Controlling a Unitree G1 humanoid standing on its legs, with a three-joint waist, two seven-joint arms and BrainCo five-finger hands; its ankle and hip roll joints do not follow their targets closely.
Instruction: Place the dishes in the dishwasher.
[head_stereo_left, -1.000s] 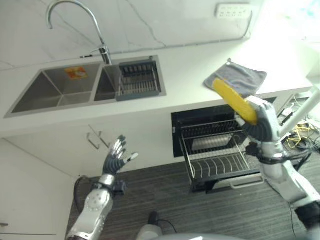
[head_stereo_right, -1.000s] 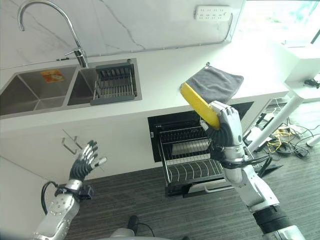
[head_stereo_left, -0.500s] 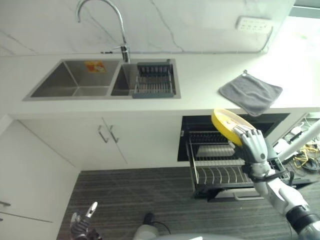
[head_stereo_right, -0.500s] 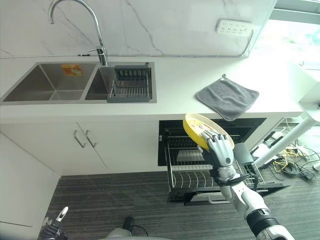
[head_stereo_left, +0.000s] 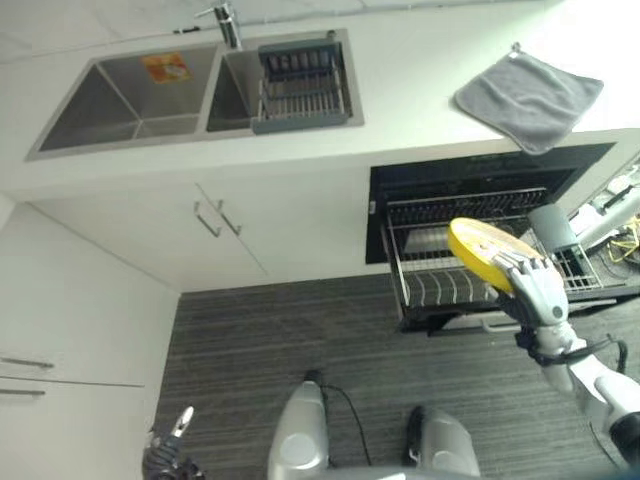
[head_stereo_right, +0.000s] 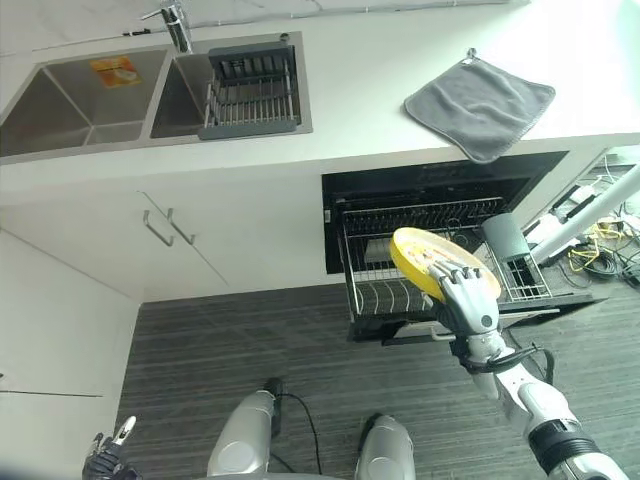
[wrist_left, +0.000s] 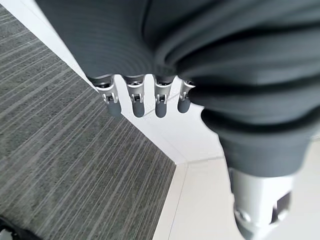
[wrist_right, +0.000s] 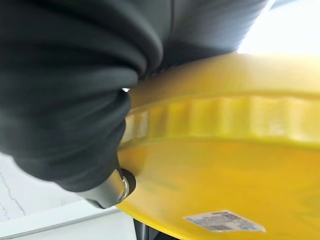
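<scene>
Left eye view shows you the pulled-out dishwasher rack (head_stereo_left: 440, 285) under the counter (head_stereo_left: 420, 120), with bare floor (head_stereo_left: 300, 330) on its near side. Your right hand (head_stereo_left: 535, 290) is curled round the yellow plate (head_stereo_left: 480, 245), tilted above the rack. Your left hand (wrist_left: 145, 97) hangs low with straight fingers.

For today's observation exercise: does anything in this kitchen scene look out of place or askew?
Nothing stands out. The right hand holds the yellow plate tilted above the pulled-out dishwasher rack; the grey cloth lies flat on the counter.
</scene>
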